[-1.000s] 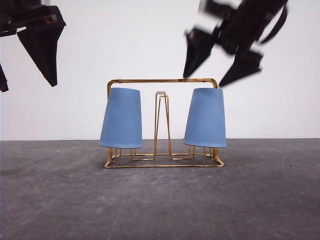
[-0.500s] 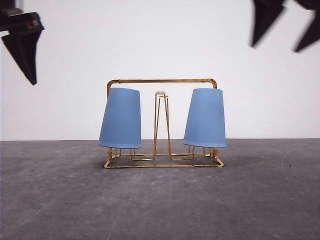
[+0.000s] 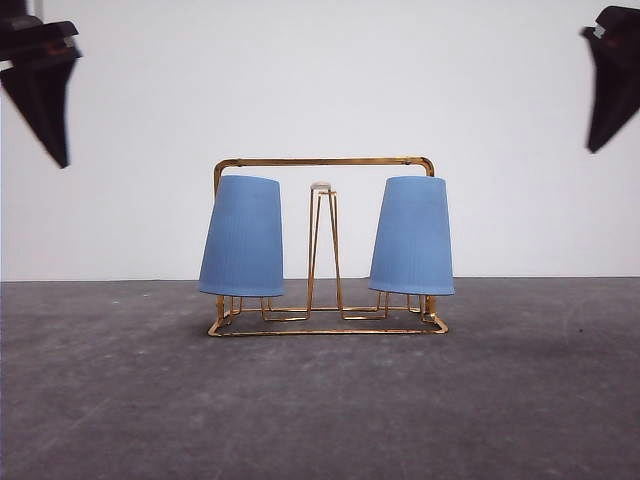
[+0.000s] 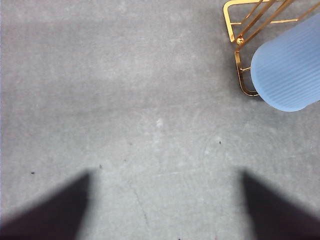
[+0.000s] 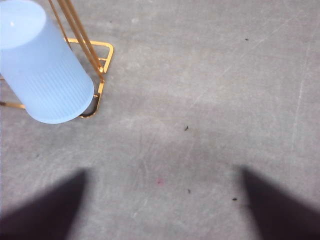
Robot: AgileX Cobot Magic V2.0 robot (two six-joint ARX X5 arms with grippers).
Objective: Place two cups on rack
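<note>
Both light blue ribbed plastic cups, left (image 3: 242,237) and right (image 3: 412,237), are sitting upside down on the gold wire rack (image 3: 325,162) mid-worktop. Left gripper (image 4: 165,205) and right gripper (image 5: 160,205) are hanging wide and empty, well apart from it. The leaning left cup risks slipping if anything is jolting the rack.
</note>
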